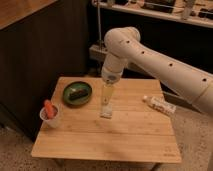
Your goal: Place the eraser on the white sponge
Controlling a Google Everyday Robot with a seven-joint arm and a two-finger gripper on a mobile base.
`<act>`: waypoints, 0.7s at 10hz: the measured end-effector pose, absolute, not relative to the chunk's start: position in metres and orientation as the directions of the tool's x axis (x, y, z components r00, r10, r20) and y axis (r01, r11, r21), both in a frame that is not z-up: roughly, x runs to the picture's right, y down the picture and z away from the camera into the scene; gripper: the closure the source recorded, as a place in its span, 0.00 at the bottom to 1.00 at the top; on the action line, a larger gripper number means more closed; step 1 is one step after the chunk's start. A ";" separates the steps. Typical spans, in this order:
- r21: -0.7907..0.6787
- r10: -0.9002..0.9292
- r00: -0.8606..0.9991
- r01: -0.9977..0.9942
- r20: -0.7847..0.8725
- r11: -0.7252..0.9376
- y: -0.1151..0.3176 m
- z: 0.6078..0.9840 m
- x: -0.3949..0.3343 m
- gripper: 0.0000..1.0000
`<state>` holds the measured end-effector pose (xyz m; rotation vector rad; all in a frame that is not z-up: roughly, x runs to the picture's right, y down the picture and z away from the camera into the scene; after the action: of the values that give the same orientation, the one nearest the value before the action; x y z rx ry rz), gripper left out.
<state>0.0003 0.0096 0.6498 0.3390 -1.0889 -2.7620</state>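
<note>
Table (115, 140): pale wooden slats with visible grain, rectangular; everything you see listed below except the gripper and arm stands on it.
Cup (50, 118): white, round and smooth, at the table's left edge; an orange carrot-like thing (48, 107) stands upright in it.
Green bowl (66, 98): round, shallow and glossy, with a darker inside; it sits at the back left, near the cup but apart from it.
Eraser (78, 93): small dark oblong block lying flat inside the green bowl; you find its long axis running roughly left to right, the right end tipped slightly toward the back of the table. It is well apart from the sponge.
Gripper (106, 101): pale and narrow, pointing straight down at mid-table, directly over the white sponge with its tip well above the pad; you cannot tell how far it is parted or whether it holds anything.
White sponge (106, 113): small flat pale rectangle, long axis running front to back.
Arm (155, 57): smooth white tubular shell, reaching in from the right.
Tube (159, 104): white with coloured marks, lying slantwise near the right edge.
</note>
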 end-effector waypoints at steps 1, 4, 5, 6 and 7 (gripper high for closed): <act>0.691 -0.224 -0.962 0.057 -0.154 -0.721 0.013 0.650 0.000 0.20; 0.699 -0.215 -0.962 0.036 -0.171 -0.714 0.025 0.650 -0.002 0.20; 0.700 -0.210 -0.961 0.026 -0.178 -0.714 0.031 0.650 -0.004 0.20; 0.701 -0.205 -0.962 0.018 -0.183 -0.712 0.036 0.651 -0.006 0.20; 0.702 -0.197 -0.962 0.009 -0.187 -0.712 0.041 0.649 -0.008 0.20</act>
<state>-0.0084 0.0405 0.6490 0.3797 -1.1384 -2.7818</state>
